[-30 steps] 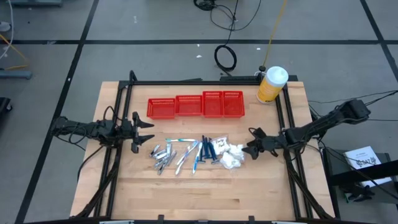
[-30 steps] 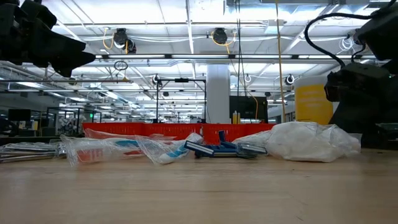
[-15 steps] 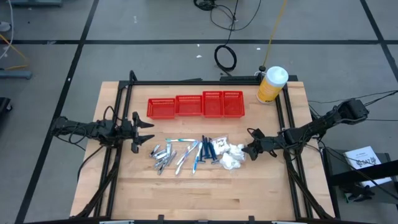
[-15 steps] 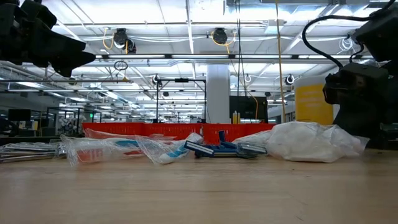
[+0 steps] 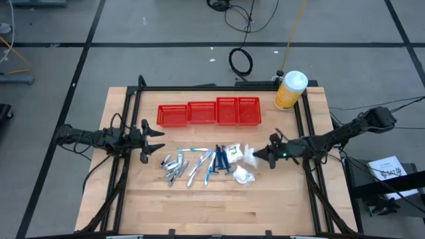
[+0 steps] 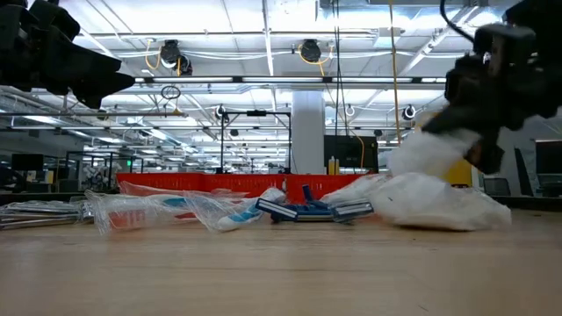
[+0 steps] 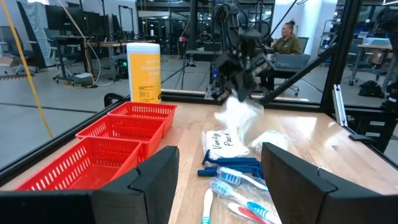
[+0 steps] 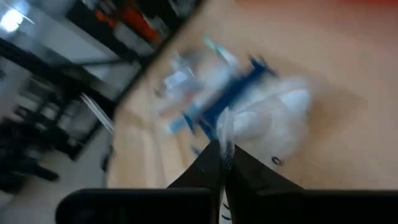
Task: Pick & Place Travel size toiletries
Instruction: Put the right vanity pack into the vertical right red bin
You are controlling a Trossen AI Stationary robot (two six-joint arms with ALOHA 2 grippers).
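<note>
The travel size toiletries lie mid-table: silvery tubes (image 5: pixel 171 166), toothbrushes (image 5: pixel 199 162), dark-blue razors (image 5: pixel 222 159) and a white packet (image 5: pixel 243 176). My right gripper (image 5: pixel 257 157) reaches in from the table's right and is shut on another white clear-wrapped packet (image 6: pixel 428 151), raised above the packets left on the table (image 6: pixel 439 206). At the table's left my left gripper (image 5: pixel 156 141) waits, open, with nothing between its fingers (image 7: pixel 298 186). My right gripper pinches the packet's clear wrap at its upper edge (image 8: pixel 224 127) between its two fingertips. The fingers come from the table's right, nearly level. The packet (image 7: pixel 238 112) hangs below them; whether its lower end is clear of the pile, I cannot tell.
A row of red mesh baskets (image 5: pixel 209 113) stands behind the pile, toward the far edge. A big yellow white-capped bottle (image 5: pixel 290 89) stands at the far right corner. Bare wood lies along the near edge.
My right gripper has shut on a white packet, then risen and tipped up toward level, lifting that packet off the heap. Another white packet now lies a little nearer the table's near edge.
</note>
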